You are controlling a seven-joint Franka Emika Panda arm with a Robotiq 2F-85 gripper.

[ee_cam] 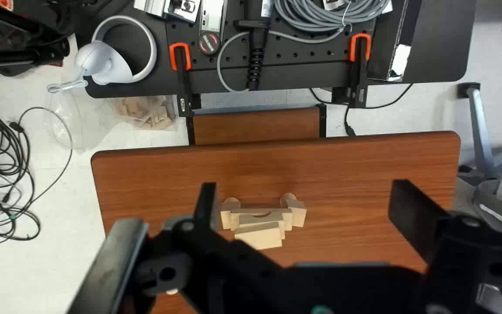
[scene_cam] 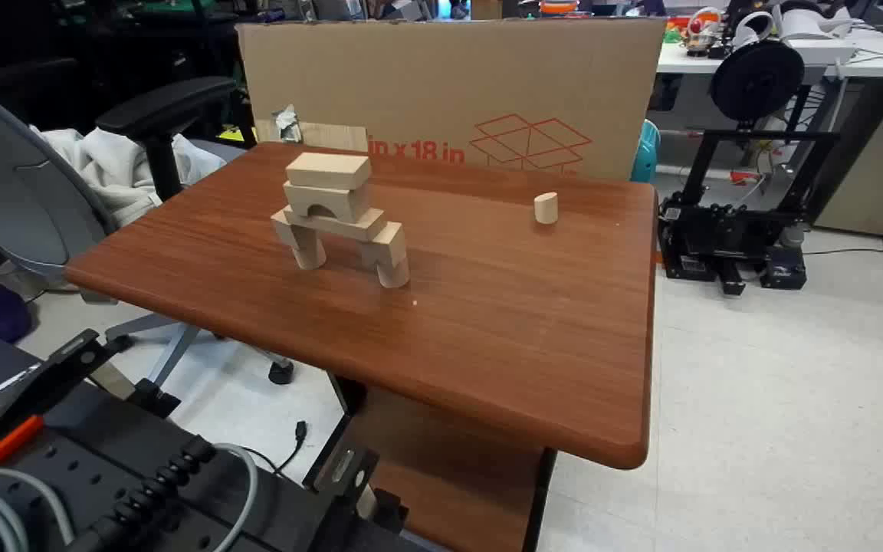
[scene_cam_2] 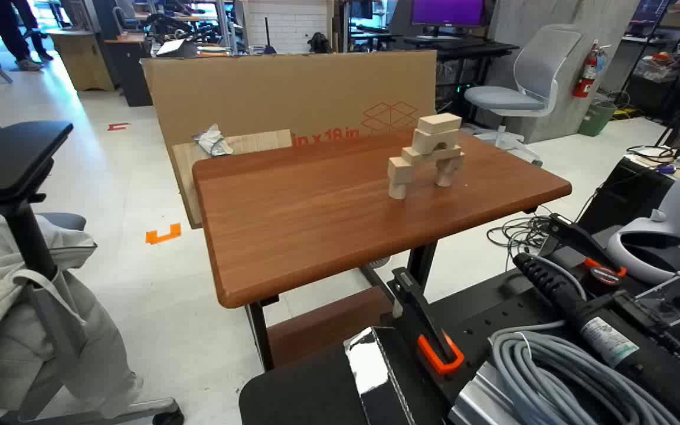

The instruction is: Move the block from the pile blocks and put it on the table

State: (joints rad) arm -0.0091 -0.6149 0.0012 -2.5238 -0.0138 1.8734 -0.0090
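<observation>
On the table (scene_cam: 503,322), the block (scene_cam: 328,170) is laid flat atop the pile (scene_cam: 346,227), long axis nearly along the long edges; fingers (ee_cam: 416,222) of the gripper (ee_cam: 307,207) are spread wide.

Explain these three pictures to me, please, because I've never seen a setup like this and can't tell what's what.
The machine is a robot arm with a two-fingered gripper. The wrist view comes from a camera on that arm, looking down past the gripper, which shows only there. Both exterior views come from cameras outside the robot. On the reddish-brown table stands a pile of pale wooden blocks, with an oblong block on top. In an exterior view, a stubby round wooden piece stands on its own. Nothing is held: the gripper is wide open and touches no block.
</observation>
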